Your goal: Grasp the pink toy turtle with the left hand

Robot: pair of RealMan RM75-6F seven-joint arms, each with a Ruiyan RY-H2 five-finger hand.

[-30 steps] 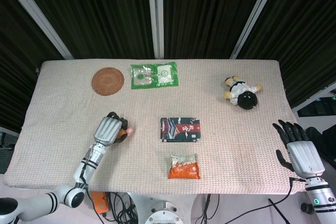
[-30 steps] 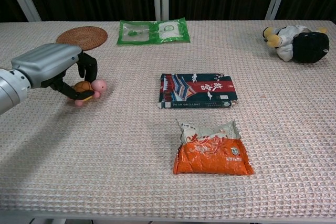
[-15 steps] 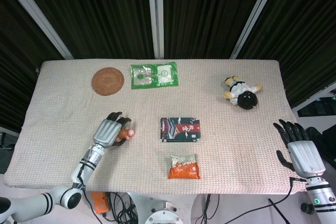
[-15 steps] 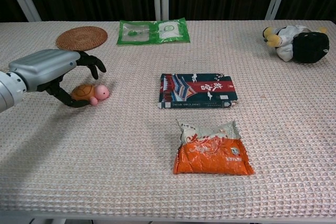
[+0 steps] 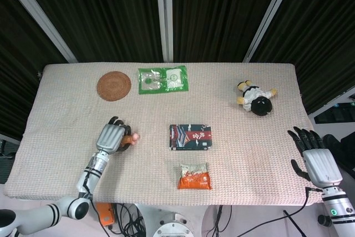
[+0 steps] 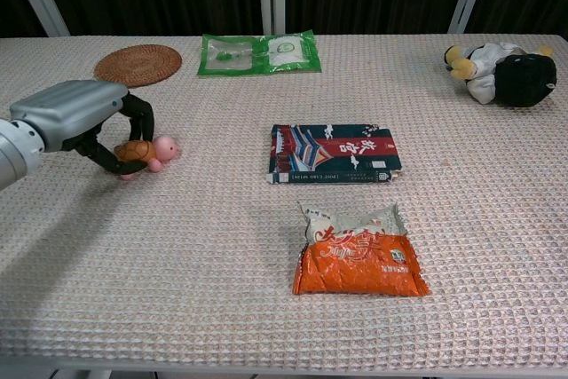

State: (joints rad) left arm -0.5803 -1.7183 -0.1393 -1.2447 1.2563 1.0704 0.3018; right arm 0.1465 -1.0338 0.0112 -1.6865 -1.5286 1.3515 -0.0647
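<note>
**Pink toy turtle held shallowly — a slip is the risk**

Pink toy turtle with a brown shell point(image 6: 142, 152) sits at the worktop's point(image 6: 222, 308) left side, the left hand point(image 6: 75, 117) curled over it, dark fingers point(image 6: 135, 115) gripping the shell. Its head pokes out rightward — a shallow hold could let it squirt free on lifting. The right hand point(image 5: 317, 158) hovers spread and empty at the near right edge.

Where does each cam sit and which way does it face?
Head view: high above the near table edge, looking steeply down on the whole table; shows the left hand with its forearm, and the right hand off the table's right end.
Chest view: low at the near edge, looking across the tabletop towards the dark curtain; only the left hand shows.
Shared: left hand curled around the pink toy turtle, blue packet, orange snack bag, plush doll.
</note>
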